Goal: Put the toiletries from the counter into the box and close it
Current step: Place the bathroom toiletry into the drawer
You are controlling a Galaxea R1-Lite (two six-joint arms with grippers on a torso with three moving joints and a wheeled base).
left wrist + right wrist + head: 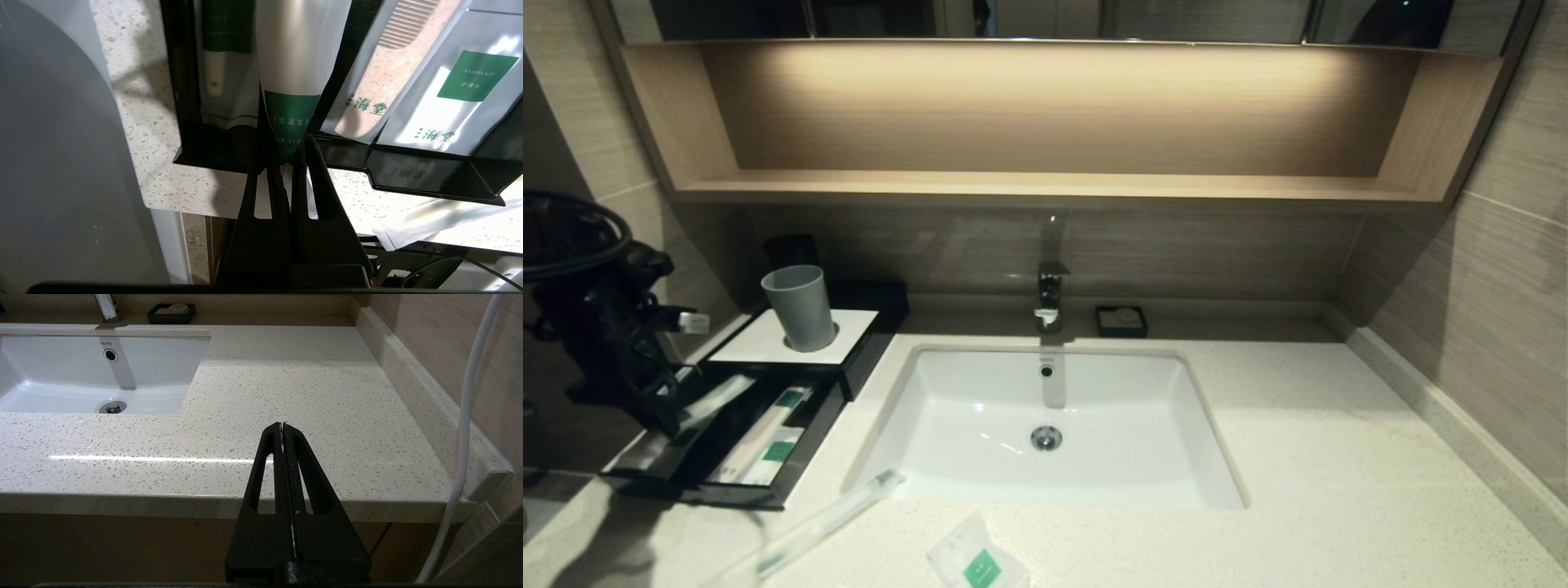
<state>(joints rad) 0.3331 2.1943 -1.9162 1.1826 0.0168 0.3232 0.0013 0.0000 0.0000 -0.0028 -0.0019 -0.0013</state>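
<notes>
Pinching a clear-wrapped stick over box drawer, left fingers clenched; right fingers clenched, empty.

Dim overall in the head view; a warm strip under the cabinet lights the shelf at upper centre. The sink glows bright. The lower left lies in shadow. A glare streak crosses the counter in the right wrist view.

Grey cup upright, left of centre in head view. Chrome faucet at centre, white sink basin below it. Small black soap dish just right of faucet. Light wooden shelf across top.
</notes>
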